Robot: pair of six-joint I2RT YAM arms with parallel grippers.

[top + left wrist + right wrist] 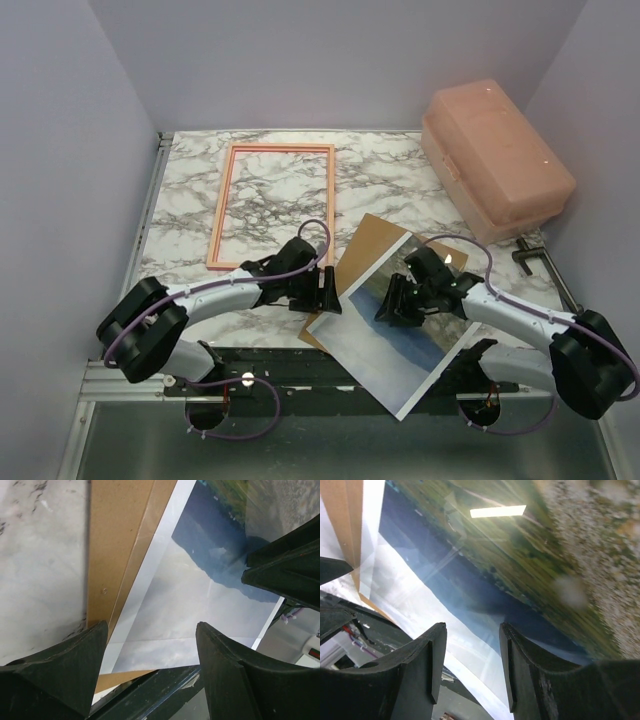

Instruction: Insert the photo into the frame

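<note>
The left gripper [150,630] fills the bottom of its wrist view, its two dark fingers spread wide with nothing clamped between them. The right gripper [471,630] likewise stands released, with a narrower gap between its fingers and the picture's surface showing through it.

The photo [385,345] is a thin, glossy sheet with a white margin. It is printed with pale sky, a band of dark blue hills and a green and tan speckled field, and a bright glare streak crosses the field. It lies face up and skewed, to the right of the frame [222,205] and lower in the overhead view.

The frame is a slim orange-pink rectangle lying flat, with marble table [400,170] showing through its opening. Right of the frame, a brown backing board [365,240] pokes out from under the photo's far and left edges. Both grippers hover over the photo, the left one closer to the frame. Further right of the frame sits a pink lidded box [495,165].

Counted: one photo, one frame, one board, one box, two grippers.
</note>
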